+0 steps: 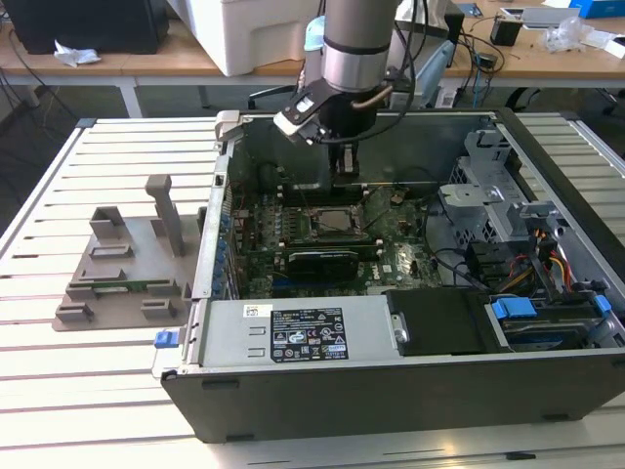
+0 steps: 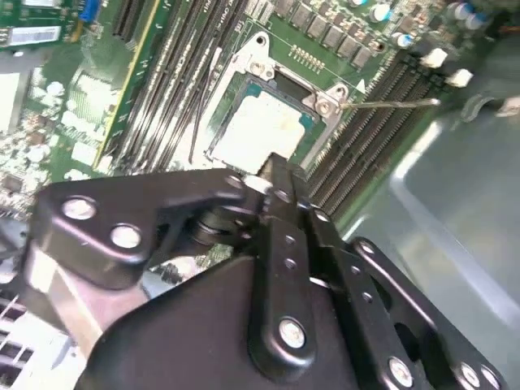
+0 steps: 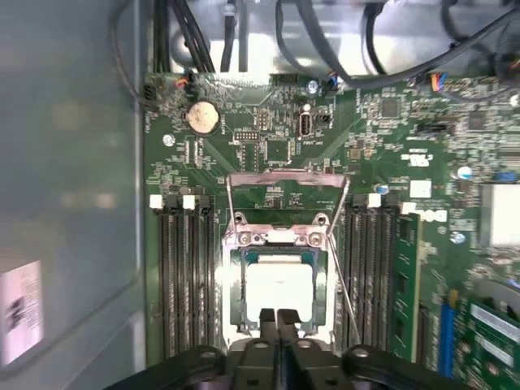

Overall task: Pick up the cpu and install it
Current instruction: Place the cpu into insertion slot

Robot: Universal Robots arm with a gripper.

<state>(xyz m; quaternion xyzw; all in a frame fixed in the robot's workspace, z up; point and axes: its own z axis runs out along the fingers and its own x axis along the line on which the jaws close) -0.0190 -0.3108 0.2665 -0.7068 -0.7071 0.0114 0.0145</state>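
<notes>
Cpu (image 3: 279,286) lies seated in the motherboard socket (image 3: 236,276) inside the open computer case (image 1: 391,401) on the slatted desk (image 1: 59,391). Holder tray (image 1: 122,283) lies at 9 o'clock from the case in the exterior view. Arm (image 1: 356,39) stands vertical over the socket. Claw (image 3: 279,318) is pinched narrow and empty at the cpu's edge.

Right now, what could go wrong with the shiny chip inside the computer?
The gripper hangs close over the cpu sitting in its socket; pushing down crooked might tilt it or hurt the socket. The thin lever stands close beside, so the gripper could snag it.
</notes>
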